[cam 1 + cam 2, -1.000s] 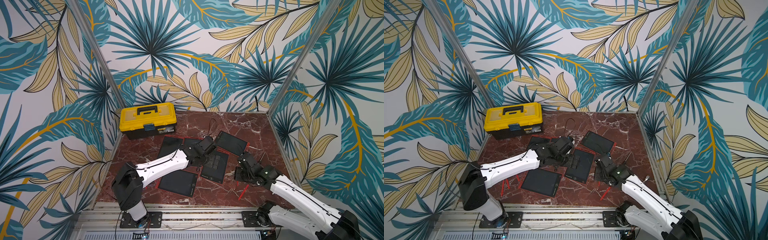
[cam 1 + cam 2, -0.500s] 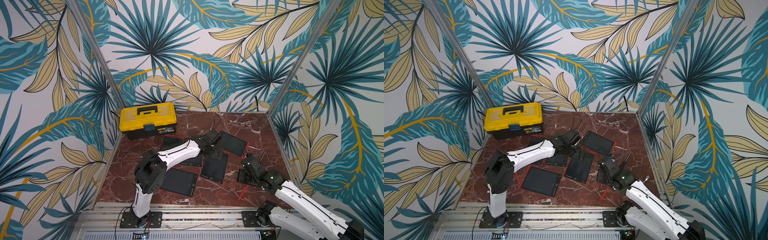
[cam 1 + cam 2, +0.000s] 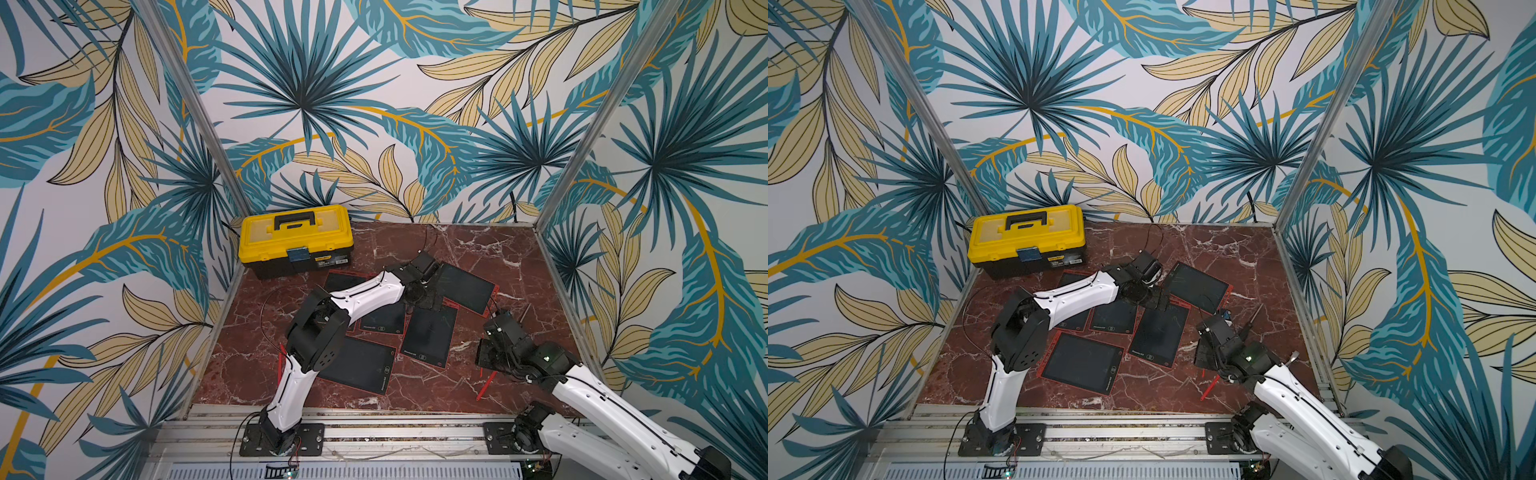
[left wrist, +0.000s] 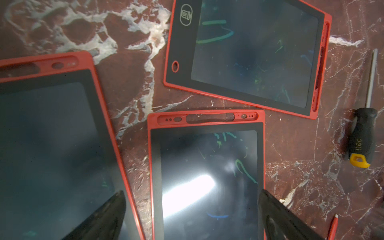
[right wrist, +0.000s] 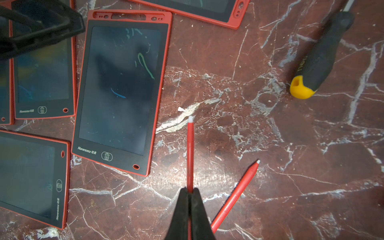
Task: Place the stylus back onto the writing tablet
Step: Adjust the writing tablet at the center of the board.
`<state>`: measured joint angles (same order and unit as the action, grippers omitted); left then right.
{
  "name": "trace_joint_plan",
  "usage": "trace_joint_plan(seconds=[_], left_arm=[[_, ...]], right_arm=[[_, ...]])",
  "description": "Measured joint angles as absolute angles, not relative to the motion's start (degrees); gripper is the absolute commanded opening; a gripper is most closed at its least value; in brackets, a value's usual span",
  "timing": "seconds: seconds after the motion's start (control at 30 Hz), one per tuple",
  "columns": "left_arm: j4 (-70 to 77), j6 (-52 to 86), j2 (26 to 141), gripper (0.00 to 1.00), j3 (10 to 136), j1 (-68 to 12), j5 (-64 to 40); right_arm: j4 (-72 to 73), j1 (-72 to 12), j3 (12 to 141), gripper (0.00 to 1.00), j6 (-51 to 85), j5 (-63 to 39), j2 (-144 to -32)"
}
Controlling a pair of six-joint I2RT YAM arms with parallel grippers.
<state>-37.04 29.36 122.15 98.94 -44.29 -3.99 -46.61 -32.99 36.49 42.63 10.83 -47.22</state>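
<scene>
My right gripper [image 5: 189,190] is shut on a thin red stylus [image 5: 190,153] with a white tip, which sticks out ahead of the fingers over bare marble. The nearest writing tablet [image 5: 120,91], black with a red frame, lies flat just beside the tip. In both top views this tablet [image 3: 428,332] [image 3: 1156,332] sits mid-table with my right gripper [image 3: 485,356] to its right. My left gripper [image 4: 192,193] hangs open low over that same writing tablet [image 4: 207,176], one finger near each long edge. In a top view the left gripper [image 3: 428,299] is at the tablet's far end.
A second red stylus [image 5: 235,195] lies loose on the marble by my right gripper. Several more red-framed tablets [image 3: 361,365] [image 4: 247,54] lie around. A black and yellow screwdriver [image 5: 320,54] rests near the right wall. A yellow toolbox [image 3: 296,239] stands at the back left.
The left arm has swung its elbow up and rightward, carrying the open gripper toward the back of the middle tablet. The right gripper with the stylus has drawn back slightly toward the front.
</scene>
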Motion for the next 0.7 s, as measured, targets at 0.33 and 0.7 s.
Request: trace_joint_plan(seconds=[0.33,0.7], left_arm=[[-34.09,30.04,127.46,1.00,101.58,-42.33,-6.17],[-32.21,30.33,131.04,1.00,104.20,-41.71,-7.66]], right_arm=[[-47.13,-32.99,36.49,0.00,42.63,10.96,-45.56],[-48.38,-32.99,36.49,0.00,42.74,11.77,-45.21]])
